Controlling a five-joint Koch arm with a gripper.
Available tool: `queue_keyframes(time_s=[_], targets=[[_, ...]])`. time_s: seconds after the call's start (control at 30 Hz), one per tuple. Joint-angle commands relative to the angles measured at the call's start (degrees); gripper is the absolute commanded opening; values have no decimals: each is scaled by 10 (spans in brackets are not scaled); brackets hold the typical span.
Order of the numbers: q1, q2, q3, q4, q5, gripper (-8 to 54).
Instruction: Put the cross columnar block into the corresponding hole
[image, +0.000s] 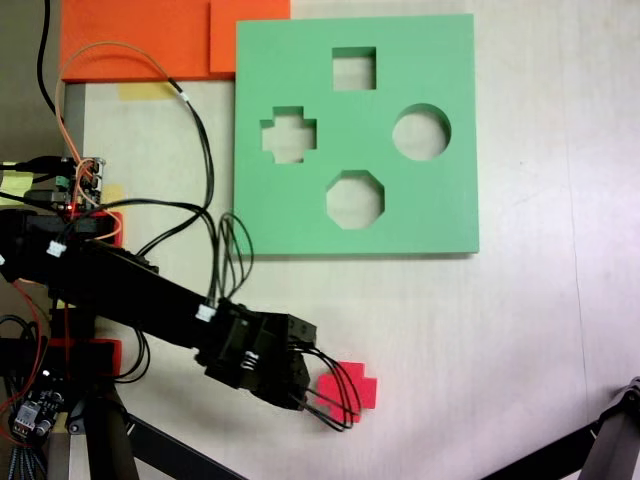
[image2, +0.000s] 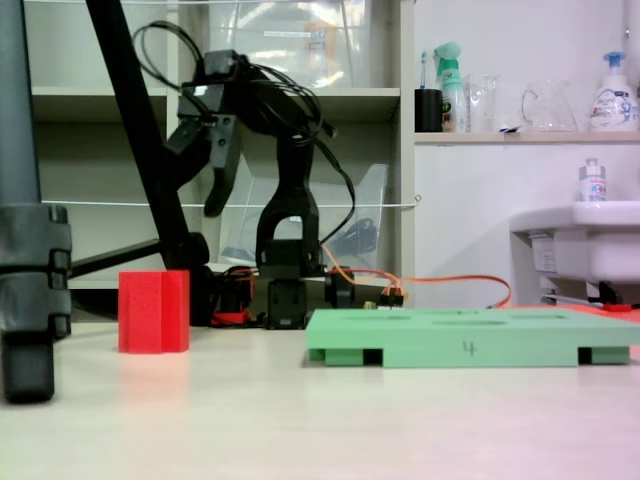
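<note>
The black robot hand hangs above the small bright red plus-shaped foam block, which stands on the pale tabletop, well apart from the plus-shaped cutout in the flat green foam board. Its jaws are almost shut, just starting to open, holding nothing. Descending off-centre could tip the light block.

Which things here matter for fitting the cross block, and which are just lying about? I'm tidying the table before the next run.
Part of the job:
- red cross block
- plus-shaped hole
- green board
- gripper, raised above the block

Just lying about:
- orange foam pieces
- square hole, round hole, octagonal hole
- bottles on the shelf
</note>
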Motion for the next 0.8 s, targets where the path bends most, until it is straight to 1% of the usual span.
queue_keyframes(time_s=[0.0,0.23,0.3,0.47,0.77], targets=[[10,-2,-31,14,-2,477],[18,-71,-66,10,-25,484],[10,-86,-69,-8,-25,521],[0,-134,-81,-35,-25,522],[-5,-179,-82,-78,-23,522]])
